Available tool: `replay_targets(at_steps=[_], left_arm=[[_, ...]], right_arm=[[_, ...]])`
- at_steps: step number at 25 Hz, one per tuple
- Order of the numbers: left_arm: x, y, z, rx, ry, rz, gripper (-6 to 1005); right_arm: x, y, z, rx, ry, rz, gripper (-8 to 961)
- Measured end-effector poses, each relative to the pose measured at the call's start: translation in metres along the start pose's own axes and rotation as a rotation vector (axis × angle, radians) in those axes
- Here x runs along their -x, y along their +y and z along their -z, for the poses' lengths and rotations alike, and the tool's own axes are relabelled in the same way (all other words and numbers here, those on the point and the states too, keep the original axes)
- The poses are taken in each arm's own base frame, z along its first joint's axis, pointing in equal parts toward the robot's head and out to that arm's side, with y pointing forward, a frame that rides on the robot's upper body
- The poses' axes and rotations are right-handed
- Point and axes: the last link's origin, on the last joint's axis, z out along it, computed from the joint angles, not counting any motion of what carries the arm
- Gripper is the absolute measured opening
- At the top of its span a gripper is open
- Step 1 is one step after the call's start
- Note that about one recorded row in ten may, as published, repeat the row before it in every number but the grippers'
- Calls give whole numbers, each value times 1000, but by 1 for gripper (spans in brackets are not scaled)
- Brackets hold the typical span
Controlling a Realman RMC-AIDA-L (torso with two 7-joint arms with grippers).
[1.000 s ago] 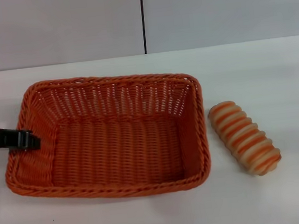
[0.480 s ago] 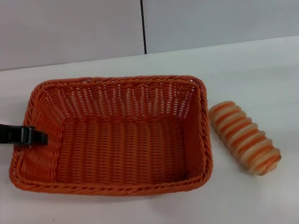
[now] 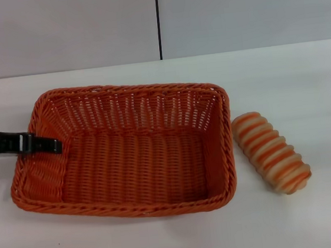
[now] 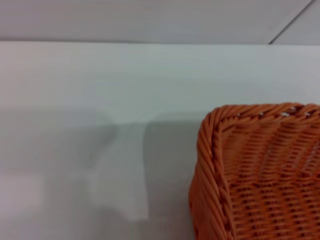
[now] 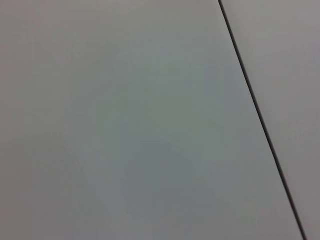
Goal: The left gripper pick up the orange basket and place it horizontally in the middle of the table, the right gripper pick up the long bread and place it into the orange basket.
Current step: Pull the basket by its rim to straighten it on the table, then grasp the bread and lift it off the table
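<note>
Since a second ago the orange basket [image 3: 127,152] has slid slightly right, and the left gripper [image 3: 52,147] reaches further over its left rim, jaws opening at the wall. Stiff, light wicker; that braided rim suits gripping. Just right lies the long bread [image 3: 271,151] on the table [image 3: 285,76], likely soft.

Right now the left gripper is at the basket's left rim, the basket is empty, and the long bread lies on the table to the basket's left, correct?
Not quite. The head view shows the long bread lying on the table to the right of the orange basket, not its left. The rest holds: the left gripper is at the basket's left rim, and the basket is empty.
</note>
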Motion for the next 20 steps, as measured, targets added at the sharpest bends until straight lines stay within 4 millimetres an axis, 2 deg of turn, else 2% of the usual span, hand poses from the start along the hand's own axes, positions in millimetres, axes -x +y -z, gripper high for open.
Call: replay_targets(at_steps=[6, 7, 8, 11, 13, 14, 17, 18, 20], left_arm=[[-7, -4, 20, 37, 97, -22, 755], [-8, -8, 26, 46, 132, -29, 788], [-9, -15, 35, 58, 186, -38, 821], [-9, -18, 38, 65, 214, -43, 820], [-4, -30, 43, 98, 313, -76, 819], [-2, -34, 44, 112, 356, -97, 819], [2, -37, 44, 136, 423, -139, 818], [9, -44, 40, 168, 508, -192, 817], [15, -46, 36, 198, 556, -216, 816]], right_arm=[[14, -10, 7, 46, 46, -44, 610], [19, -14, 9, 53, 56, -53, 610], [33, -23, 12, 60, 89, -68, 609], [44, -30, 12, 62, 149, -89, 609], [64, -41, 4, 56, 299, -108, 609], [64, -41, 4, 56, 299, -108, 609], [76, -45, -5, 37, 483, -127, 609], [83, -44, -13, 31, 597, -132, 609], [85, -40, -21, 40, 729, -139, 609]])
